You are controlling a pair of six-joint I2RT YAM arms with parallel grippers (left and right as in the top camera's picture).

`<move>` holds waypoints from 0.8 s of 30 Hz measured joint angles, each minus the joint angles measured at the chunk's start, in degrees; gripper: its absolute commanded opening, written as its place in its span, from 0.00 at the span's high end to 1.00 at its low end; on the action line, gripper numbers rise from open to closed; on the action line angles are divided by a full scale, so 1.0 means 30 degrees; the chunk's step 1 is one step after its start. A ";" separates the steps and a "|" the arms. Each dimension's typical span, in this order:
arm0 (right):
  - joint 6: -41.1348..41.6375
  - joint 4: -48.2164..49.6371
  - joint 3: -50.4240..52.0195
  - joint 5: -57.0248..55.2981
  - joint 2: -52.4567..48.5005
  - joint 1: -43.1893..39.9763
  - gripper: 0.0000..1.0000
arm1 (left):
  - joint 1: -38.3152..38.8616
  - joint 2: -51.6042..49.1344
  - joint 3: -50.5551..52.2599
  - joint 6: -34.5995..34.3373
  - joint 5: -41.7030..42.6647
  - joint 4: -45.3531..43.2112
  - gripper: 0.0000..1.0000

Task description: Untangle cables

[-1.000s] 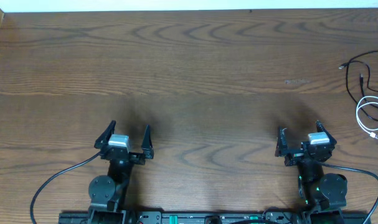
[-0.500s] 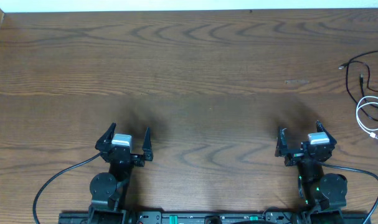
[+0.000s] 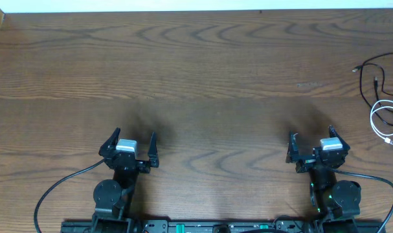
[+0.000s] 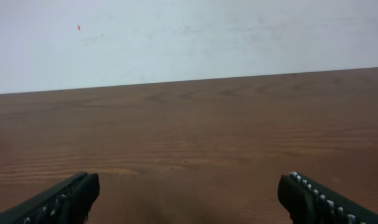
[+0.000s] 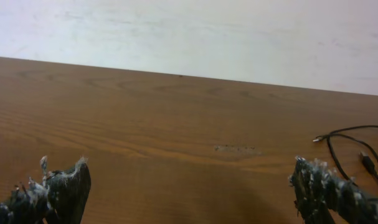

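Overhead view of my wooden bench (image 3: 202, 71). The left end effector (image 3: 134, 137) and right end effector (image 3: 311, 136) sit near the front edge, well apart. Both have their fingers spread wide, with nothing between them. The black cable (image 3: 366, 63) and the coiled white cable (image 3: 375, 120) lie close together at the far right edge, away from both end effectors.

Two grippers: left gripper (image 3: 133, 134), right gripper (image 3: 311, 133). Two thin cables: black cable (image 3: 362, 87), white cable (image 3: 372, 118). Two thicker black wires on the arms: left wire (image 3: 72, 175), right wire (image 3: 371, 176). One wooden table (image 3: 202, 65).
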State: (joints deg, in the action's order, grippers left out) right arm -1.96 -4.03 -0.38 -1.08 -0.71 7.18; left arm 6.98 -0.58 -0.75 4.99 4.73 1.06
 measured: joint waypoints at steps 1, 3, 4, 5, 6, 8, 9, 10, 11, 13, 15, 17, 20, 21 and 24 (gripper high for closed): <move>0.0000 0.0000 0.0007 0.0000 0.0000 0.0000 0.01 | 0.0102 0.0000 0.0000 0.0000 -0.0029 0.0007 0.04; 0.0000 0.0000 0.0007 0.0000 0.0000 0.0000 0.01 | 0.0401 0.0000 0.0000 0.0000 -0.0044 0.0007 0.04; 0.0000 0.0000 0.0007 0.0000 0.0000 0.0000 0.01 | 0.0517 0.0000 0.0000 0.0000 -0.0044 0.0007 0.04; 0.0000 0.0000 0.0000 0.0000 0.0000 0.0000 0.01 | 0.0641 0.0000 0.0000 0.0000 -0.0044 0.0007 0.04; 0.0000 0.0000 0.0007 0.0000 0.0000 0.0000 0.01 | 0.0707 0.0000 0.0000 0.0000 -0.0044 0.0007 0.04; 0.0000 0.0000 0.0007 0.0000 0.0000 0.0000 0.01 | 0.0714 0.0000 -0.0007 0.0000 -0.0051 0.0015 0.04; 0.0000 0.0000 0.0007 0.0000 0.0000 0.0000 0.01 | 0.0714 0.0000 -0.0007 0.0000 -0.0051 0.0015 0.04; 0.0000 0.0000 0.0007 0.0000 0.0000 0.0000 0.01 | 0.0714 0.0000 -0.0007 0.0000 -0.0051 0.0015 0.04; 0.0000 0.0000 0.0007 0.0000 0.0000 0.0000 0.01 | 0.0714 0.0000 -0.0007 0.0000 -0.0044 0.0015 0.04; 0.0000 0.0000 0.0007 0.0000 0.0000 0.0000 0.01 | 0.0714 0.0000 -0.0007 0.0000 -0.0058 0.0015 0.04; 0.0007 0.0000 0.0000 0.0000 0.0000 0.0000 0.01 | 0.0714 0.0000 -0.0015 0.0000 -0.0299 0.0066 0.04; 0.0000 0.0000 0.0007 0.0000 0.0000 0.0000 0.01 | 0.0714 0.0000 -0.0029 -0.0022 -0.0386 0.0080 0.04; 0.0007 0.0000 0.0007 0.0000 0.0000 0.0000 0.01 | 0.0714 0.0000 -0.0029 -0.0160 -0.0372 0.0080 0.04; 0.0000 0.0000 0.0007 0.0000 0.0000 0.0000 0.01 | 0.0714 0.0000 -0.0029 -0.0175 -0.0342 0.0080 0.04; 0.0000 0.0000 0.0007 0.0000 0.0000 0.0000 0.01 | 0.0714 0.0000 -0.0029 -0.0175 -0.0277 0.0073 0.04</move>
State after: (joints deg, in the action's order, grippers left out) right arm -1.96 -4.03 -0.36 -1.08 -0.71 7.18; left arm 9.13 -0.58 -0.84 4.47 3.90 1.28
